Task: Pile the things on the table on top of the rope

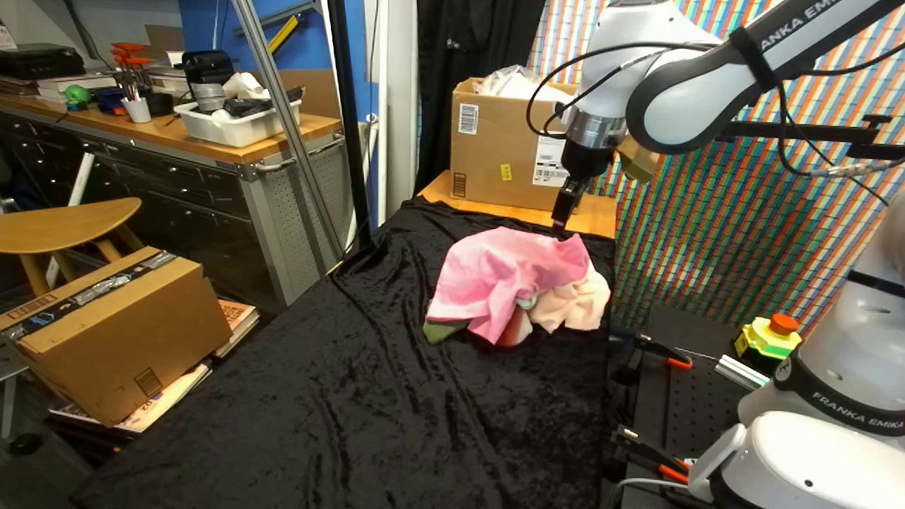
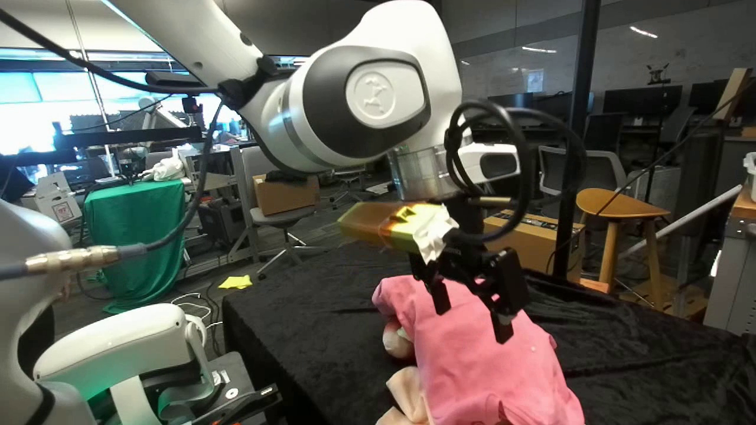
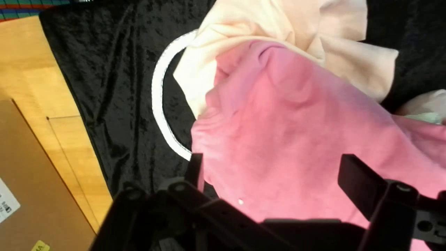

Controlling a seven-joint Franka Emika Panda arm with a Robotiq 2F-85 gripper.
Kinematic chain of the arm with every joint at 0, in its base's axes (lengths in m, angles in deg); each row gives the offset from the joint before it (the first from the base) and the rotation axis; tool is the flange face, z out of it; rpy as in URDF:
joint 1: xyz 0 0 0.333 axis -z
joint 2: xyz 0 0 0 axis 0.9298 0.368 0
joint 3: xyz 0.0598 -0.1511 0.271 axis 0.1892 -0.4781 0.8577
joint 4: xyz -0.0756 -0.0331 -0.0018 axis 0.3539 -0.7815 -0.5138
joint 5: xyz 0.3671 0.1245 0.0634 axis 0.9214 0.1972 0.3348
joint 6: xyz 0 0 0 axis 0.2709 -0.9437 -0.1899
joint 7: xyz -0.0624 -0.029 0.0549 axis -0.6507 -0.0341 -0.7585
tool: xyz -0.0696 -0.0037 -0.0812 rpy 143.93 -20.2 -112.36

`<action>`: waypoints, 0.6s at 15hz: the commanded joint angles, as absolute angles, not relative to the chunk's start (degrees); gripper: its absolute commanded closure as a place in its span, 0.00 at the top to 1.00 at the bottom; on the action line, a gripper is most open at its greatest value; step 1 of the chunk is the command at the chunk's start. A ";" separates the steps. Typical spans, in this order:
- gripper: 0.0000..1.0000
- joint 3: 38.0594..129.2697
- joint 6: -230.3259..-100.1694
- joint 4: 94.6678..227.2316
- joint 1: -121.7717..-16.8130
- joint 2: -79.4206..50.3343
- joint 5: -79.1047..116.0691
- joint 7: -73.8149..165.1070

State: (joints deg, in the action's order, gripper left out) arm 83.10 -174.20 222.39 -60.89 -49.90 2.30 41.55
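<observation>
Wrist view: gripper (image 3: 273, 170) released, jaws spread wide above the pink rag (image 3: 303, 139), nothing pinched between them. Can't call whether the tips touch cloth.

Cream-peach rag (image 3: 264, 17) sits at 12 o'clock of it, partly underneath. White rope (image 3: 157, 94) shows as a bare arc at 9–10 o'clock: upper end goes under the cream, lower end drops out of sight at the pink's edge, rest of the loop hidden.

In an exterior view the heap (image 1: 512, 279) also shows an olive-green corner (image 1: 442, 331) at 8 and a red-and-white bit (image 1: 520, 331) at 6, both poking out from under the pink; can't identify either.

Progress, my read: mostly done. Heap is built, pink on top. Left: maybe shift the heap toward 9–10 in wrist view to cover that arc, then retreat. How much of the lower stuff actually sits on the rope: can't verify.

Surface: table (image 1: 318, 396) under black velvety fabric, rucked in long folds. Light wood strip (image 1: 597, 212) past its far edge, cardboard box (image 1: 509, 152) standing on it at 12 o'clock of the heap. Room: cluttered workbench (image 1: 180, 180) at 10, wooden stool (image 1: 63, 226) and taped carton (image 1: 120, 332) around 9, yellow box with a red button (image 1: 767, 341) near 3. Green-draped stand (image 2: 136, 230) around 10 in an exterior view.
</observation>
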 commanded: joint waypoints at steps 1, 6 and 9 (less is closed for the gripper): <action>1.00 83.43 -165.08 222.20 -64.66 -59.86 7.83 33.57; 1.00 82.68 -152.52 220.82 -69.02 -71.91 12.45 25.88; 1.00 81.63 -149.23 222.10 -70.71 -79.15 13.61 22.49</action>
State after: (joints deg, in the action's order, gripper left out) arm 83.12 -152.86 221.03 -68.86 -71.45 11.63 26.80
